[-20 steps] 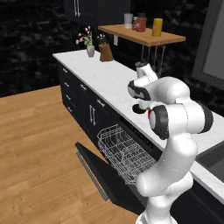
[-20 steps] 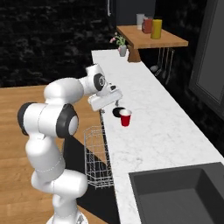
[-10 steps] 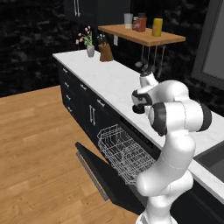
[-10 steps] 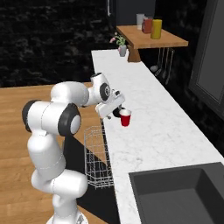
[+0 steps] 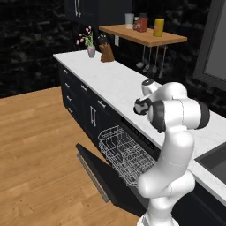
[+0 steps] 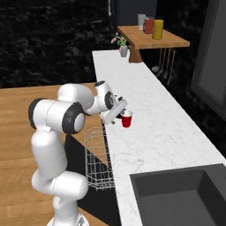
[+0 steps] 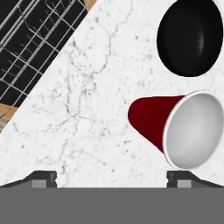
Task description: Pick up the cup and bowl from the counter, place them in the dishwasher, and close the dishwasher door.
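Now the gripper (image 6: 119, 111) sits lower and closer to the cup (image 6: 126, 119) than it did a second ago: in the right base view the hand has come down along the counter's front edge until it hangs just beside the cup, on the side toward the dishwasher (image 5: 128, 152). The jaws are spread wide, with nothing between them; in the hand view the two dark fingertips (image 7: 181, 178) rise at the bottom edge with bare marble between, and the cup lies toward the right-hand tip rather than centred. This reads as the end of the approach to the first pick; the hand probably needs a small sideways correction before closing. The cup (image 7: 179, 129) stands upright on the counter (image 6: 154, 132), its long axis vertical, the white-rimmed mouth up and the narrow red base on the marble; seen from the hand camera, the mouth faces the lens and the body tapers away toward the left of that view. The bowl (image 7: 191, 37) rests mouth up on the counter near the cup, not touching it, on the cup's far side from the fingertips. The dishwasher door (image 5: 99, 176) lies dropped open with the wire rack (image 5: 126, 152) pulled out above it, ready to receive both items.
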You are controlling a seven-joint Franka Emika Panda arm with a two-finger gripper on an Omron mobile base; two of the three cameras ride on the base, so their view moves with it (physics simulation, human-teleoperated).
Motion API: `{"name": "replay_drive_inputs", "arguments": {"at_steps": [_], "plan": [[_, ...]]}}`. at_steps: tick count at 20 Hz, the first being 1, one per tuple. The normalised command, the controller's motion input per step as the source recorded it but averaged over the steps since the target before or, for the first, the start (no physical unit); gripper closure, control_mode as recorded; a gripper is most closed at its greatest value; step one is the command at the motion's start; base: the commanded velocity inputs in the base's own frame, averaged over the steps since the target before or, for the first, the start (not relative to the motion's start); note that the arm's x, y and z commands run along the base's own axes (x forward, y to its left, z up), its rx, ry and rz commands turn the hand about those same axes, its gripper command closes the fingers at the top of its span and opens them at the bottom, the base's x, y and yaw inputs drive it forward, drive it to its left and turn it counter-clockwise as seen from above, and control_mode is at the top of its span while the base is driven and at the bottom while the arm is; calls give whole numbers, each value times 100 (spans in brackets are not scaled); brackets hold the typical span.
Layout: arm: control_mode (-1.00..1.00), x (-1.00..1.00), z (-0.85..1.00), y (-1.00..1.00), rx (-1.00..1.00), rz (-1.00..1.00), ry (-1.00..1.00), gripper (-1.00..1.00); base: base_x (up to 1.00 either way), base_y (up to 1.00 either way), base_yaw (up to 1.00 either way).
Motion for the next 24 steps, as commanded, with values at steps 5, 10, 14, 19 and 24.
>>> {"name": "replay_drive_inputs", "arguments": {"at_steps": [5, 10, 14, 19, 24], "plan": [[-100, 36, -3, -2, 0, 0, -3, -100, 0, 0, 0], [-100, 19, -2, -2, 0, 0, -3, -100, 0, 0, 0], [-100, 16, -23, -9, 0, 0, -3, -100, 0, 0, 0], [-100, 23, -23, -4, 0, 0, -7, -100, 0, 0, 0], [-100, 27, -21, -10, 0, 0, -3, -100, 0, 0, 0]]}}
